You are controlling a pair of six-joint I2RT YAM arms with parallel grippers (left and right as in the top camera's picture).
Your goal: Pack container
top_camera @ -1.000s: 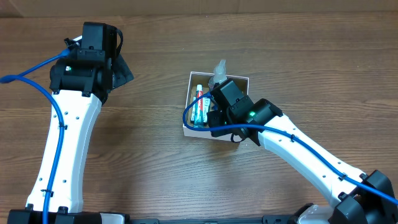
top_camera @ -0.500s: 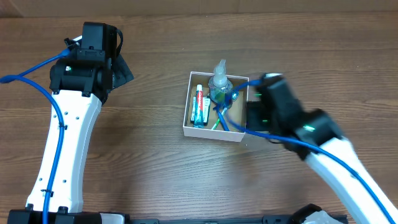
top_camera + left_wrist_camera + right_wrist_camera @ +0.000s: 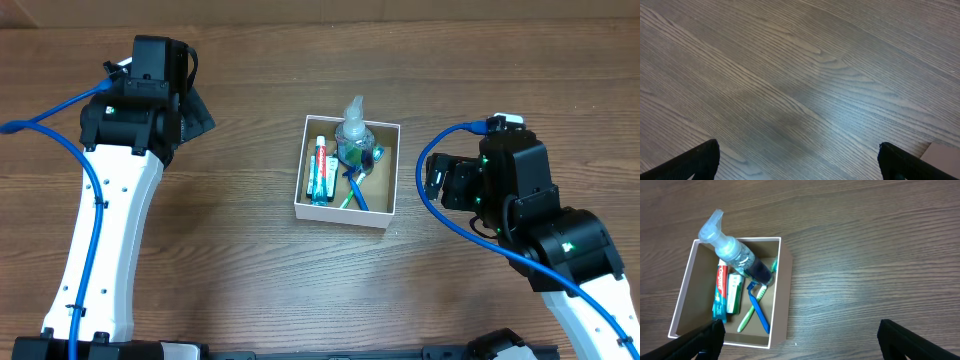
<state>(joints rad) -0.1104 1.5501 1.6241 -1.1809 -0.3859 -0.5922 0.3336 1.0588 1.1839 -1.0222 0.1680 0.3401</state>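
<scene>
The container [image 3: 340, 212], a shallow white-walled box with a brown inside, sits mid-table and also shows in the right wrist view [image 3: 782, 297]. In it lie a clear spray bottle [image 3: 353, 135] [image 3: 732, 255] with green liquid, its nozzle poking over the far rim, a toothpaste tube [image 3: 319, 170] [image 3: 720, 292], and a blue razor [image 3: 357, 193] [image 3: 759, 307] crossed over a green toothbrush [image 3: 746, 316]. My right gripper [image 3: 438, 178] [image 3: 800, 340] hangs open and empty just right of the box. My left gripper [image 3: 196, 113] [image 3: 797, 160] is open over bare wood at the far left.
Blue cables [image 3: 60, 110] trail along both arms. A pale cardboard corner [image 3: 945, 155] shows at the lower right of the left wrist view. Wood tabletop surrounds the box on all sides.
My right gripper has let go of the spray bottle, opened wide and pulled back out of the box to the right. The bottle stays in the box. The left arm has not moved.
</scene>
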